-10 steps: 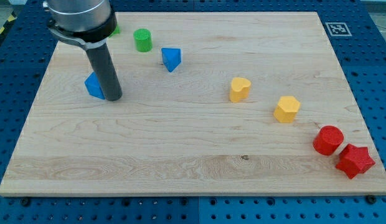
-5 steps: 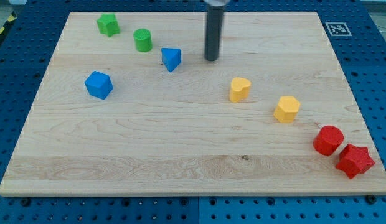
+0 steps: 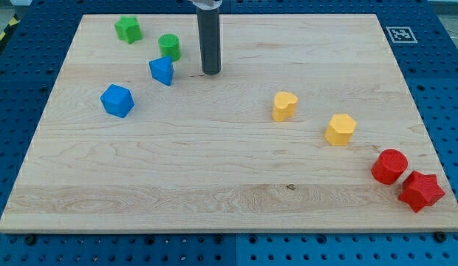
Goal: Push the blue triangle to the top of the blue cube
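My tip (image 3: pixel 210 72) right of blue triangle (image 3: pixel 162 71), seemingly apart; blue cube (image 3: pixel 117 100) lower left.

Lab or robotics test bench. Evidence: pale wooden board (image 3: pixel 229 170) lies flat on blue perforated panel (image 3: pixel 15 103) with regular grid of holes, as on optical or fixture benches. Square black-and-white fiducial marker (image 3: pixel 398 34) fixed at board's 1 o'clock corner, typical for camera calibration. Yellow-black hazard tape (image 3: pixel 6 31) at 10 o'clock edge of view. Small coloured plastic blocks scattered over board, like experiment props. Dark rod enters from 12 o'clock, my tip (image 3: pixel 210 72) on board.
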